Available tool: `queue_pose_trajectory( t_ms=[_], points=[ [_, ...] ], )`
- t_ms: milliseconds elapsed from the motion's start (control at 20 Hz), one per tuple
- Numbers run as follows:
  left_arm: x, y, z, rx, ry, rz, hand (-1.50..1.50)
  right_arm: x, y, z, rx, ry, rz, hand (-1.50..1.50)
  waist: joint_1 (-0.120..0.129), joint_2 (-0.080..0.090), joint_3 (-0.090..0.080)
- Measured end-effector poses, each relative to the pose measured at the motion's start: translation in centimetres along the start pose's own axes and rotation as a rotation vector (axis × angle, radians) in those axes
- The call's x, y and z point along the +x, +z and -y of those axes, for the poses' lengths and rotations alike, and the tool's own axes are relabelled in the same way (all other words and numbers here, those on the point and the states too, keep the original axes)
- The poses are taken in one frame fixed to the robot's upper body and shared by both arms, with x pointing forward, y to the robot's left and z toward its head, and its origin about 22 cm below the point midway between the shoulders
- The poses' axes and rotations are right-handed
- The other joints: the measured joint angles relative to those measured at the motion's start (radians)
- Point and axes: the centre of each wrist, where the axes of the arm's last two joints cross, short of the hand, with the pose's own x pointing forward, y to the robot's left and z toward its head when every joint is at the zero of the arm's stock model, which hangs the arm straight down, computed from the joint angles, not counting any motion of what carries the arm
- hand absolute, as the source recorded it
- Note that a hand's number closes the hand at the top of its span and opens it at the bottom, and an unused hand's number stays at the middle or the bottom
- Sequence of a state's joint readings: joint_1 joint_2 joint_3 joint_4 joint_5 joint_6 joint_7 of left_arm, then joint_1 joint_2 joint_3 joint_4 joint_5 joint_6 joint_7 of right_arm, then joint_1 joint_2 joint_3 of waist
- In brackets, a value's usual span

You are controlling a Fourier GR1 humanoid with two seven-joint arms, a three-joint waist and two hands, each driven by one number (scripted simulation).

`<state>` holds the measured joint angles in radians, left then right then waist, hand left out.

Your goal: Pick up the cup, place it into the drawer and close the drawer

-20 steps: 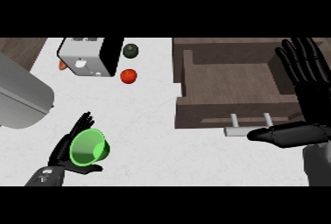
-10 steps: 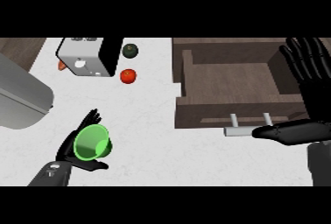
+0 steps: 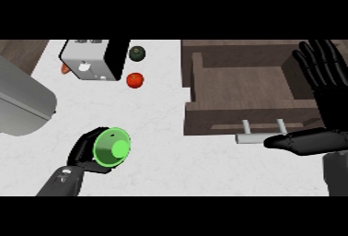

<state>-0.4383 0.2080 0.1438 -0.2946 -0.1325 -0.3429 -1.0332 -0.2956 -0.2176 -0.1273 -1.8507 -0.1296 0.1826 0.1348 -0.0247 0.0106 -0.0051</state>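
The green cup (image 3: 111, 148) is now carried slightly rightward at lower left, grasped by the left hand (image 3: 87, 154); the right hand (image 3: 326, 73) is held released, fingers straight, beside the open drawer (image 3: 241, 87).

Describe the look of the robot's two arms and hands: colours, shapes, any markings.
Both hands are glossy black with long, segmented fingers. The left hand joins a slim dark grey forearm that carries small pale marks near the wrist. The right hand is broad across the palm; below it a rounded black wrist piece meets a dark grey forearm. No cables or sleeves show.
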Motion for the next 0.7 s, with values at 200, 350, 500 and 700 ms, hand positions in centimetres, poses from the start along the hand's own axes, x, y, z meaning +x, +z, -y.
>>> queue_pose_trajectory(
  t_ms=[200, 350, 500, 700],
  points=[
    [0.0, -0.4, 0.6, 0.048, -0.045, 0.075, 1.50, 0.4, -0.3, 0.2, 0.001, -0.004, 0.001, -1.50, 0.003, -0.002, 0.001],
    [0.5, -1.4, 0.8, 0.104, -0.018, 0.135, 1.50, 0.2, 0.0, 0.0, -0.006, -0.007, 0.000, -1.50, 0.006, -0.003, 0.001],
    [0.8, -2.4, 1.1, 0.223, 0.010, 0.194, 1.50, 0.2, 0.4, 0.1, -0.008, -0.010, 0.004, -1.50, 0.006, -0.004, 0.002],
    [1.9, -4.5, 1.0, 0.339, 0.032, 0.268, 1.50, 0.1, 0.7, 0.4, -0.009, -0.007, 0.002, -1.50, 0.007, -0.004, 0.002]
  ],
)
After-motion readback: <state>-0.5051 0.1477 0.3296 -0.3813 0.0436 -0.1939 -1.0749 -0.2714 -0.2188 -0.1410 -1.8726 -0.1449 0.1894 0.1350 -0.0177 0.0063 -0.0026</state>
